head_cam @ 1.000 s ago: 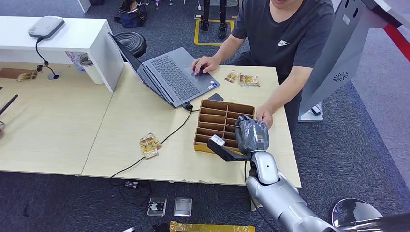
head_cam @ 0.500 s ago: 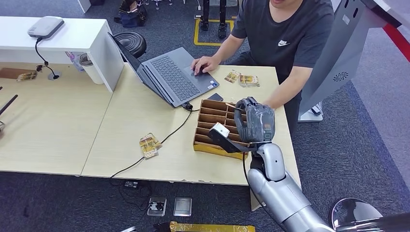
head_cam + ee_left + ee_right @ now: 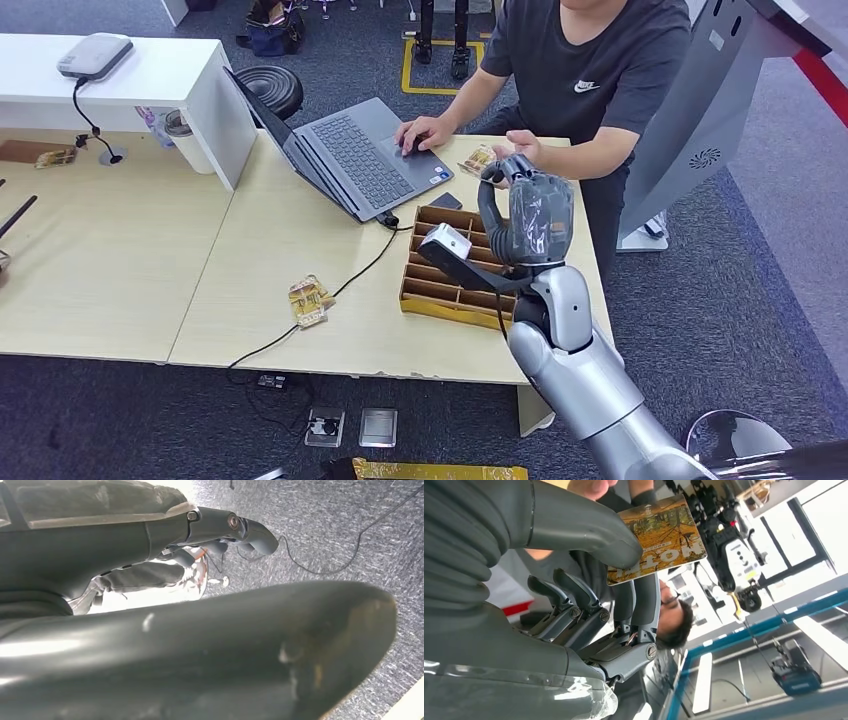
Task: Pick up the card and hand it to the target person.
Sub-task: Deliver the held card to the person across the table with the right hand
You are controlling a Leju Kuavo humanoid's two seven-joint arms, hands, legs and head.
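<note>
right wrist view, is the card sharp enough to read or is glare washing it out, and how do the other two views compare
Right wrist view: the card in the right robot hand is sharp, its print visible, while the windows behind it blow out white. Left wrist view: the left robot hand is a blurred dark mass, with a glaring white patch beside it. Head view: evenly lit, sharp across the table.

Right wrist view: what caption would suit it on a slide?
The robot's right hand pinches an orange card, lifted toward a person's hand.

So the divided cardboard tray (image 3: 452,262) sits on the table (image 3: 300,220), laptop (image 3: 352,158) behind it to the left. Right hand (image 3: 530,215) hangs over the tray's far right corner, person's hand (image 3: 523,146) just beyond it.
</note>
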